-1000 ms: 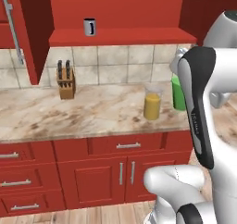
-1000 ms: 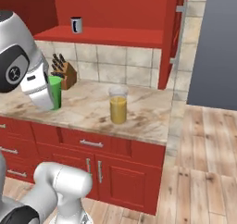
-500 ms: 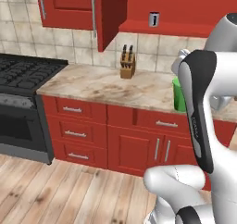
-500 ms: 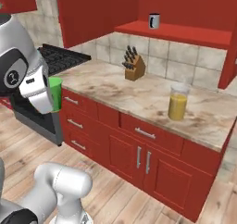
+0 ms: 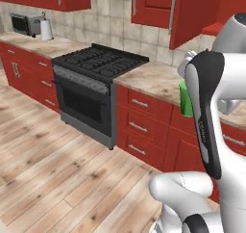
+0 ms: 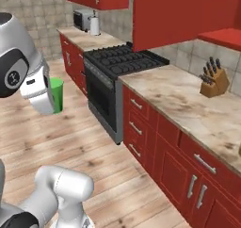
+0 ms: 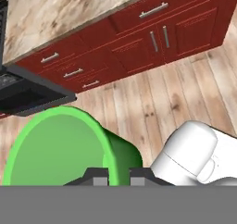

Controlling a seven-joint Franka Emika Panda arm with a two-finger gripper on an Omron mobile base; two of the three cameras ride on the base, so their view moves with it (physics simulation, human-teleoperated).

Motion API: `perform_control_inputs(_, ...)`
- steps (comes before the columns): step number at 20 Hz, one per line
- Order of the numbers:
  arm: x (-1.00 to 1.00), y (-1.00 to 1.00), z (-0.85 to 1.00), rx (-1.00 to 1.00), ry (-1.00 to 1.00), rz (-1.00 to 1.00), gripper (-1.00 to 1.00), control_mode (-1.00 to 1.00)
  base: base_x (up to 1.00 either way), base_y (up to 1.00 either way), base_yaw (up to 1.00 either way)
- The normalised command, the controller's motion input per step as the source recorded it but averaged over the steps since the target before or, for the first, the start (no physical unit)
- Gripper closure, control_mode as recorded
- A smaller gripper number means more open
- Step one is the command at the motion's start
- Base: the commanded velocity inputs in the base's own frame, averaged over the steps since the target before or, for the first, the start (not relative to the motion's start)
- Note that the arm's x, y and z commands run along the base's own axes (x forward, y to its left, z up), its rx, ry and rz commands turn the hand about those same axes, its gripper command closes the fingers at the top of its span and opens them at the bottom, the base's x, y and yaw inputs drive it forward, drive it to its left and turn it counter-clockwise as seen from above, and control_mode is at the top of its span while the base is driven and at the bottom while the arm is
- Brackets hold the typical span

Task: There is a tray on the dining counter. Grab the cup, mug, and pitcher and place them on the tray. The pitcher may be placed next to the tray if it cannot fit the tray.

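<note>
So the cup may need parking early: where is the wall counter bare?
Bare marble runs between the stove and the knife block, and left of the stove up to the paper towel roll. It is crowded by the toaster. The hand holds the cup.

No legible text anywhere; only blurred, unreadable lettering on the arm [image 5: 205,131].
</note>
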Motion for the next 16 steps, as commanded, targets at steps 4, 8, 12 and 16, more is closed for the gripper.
perform_control_inputs(4,0.00,0.00,0.00,0.00,0.00,0.00,1.00,1.00,0.22,-0.23,0.68)
perform_control_inputs(8,0.00,0.00,0.00,0.00,0.00,0.00,1.00,1.00,0.23,-0.42,0.66)
perform_control_inputs(12,0.00,0.00,0.00,0.00,0.00,0.00,1.00,1.00,0.12,-0.68,0.52)
perform_control_inputs(16,0.00,0.00,0.00,0.00,0.00,0.00,1.00,1.00,0.08,-0.74,0.48)
